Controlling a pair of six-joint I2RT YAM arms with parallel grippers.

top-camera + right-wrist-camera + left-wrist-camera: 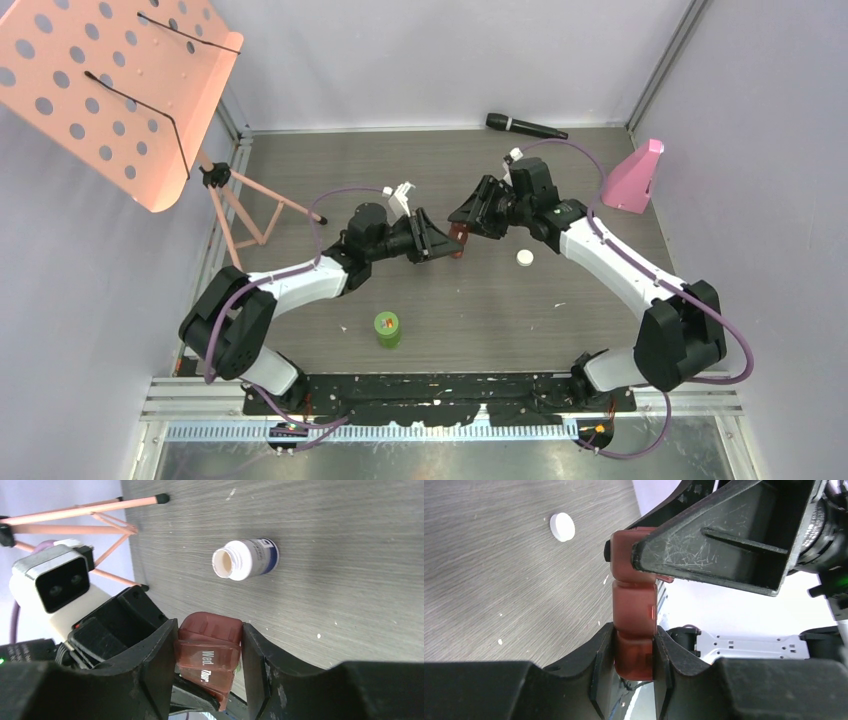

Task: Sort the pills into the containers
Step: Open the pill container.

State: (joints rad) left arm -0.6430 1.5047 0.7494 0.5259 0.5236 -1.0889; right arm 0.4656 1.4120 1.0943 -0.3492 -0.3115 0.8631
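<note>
Brown weekly pill case (207, 652): left gripper (634, 632) and right gripper (209, 627) each pinch one end; white bottle (245, 560), uncapped, stands near the case; we fear uneven pulling could twist it loose, spilling its contents.

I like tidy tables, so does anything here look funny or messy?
The white bottle has no cap on, so its mouth is open. Also, both the left pincer and the right pincer grip the same brown case at once.
</note>
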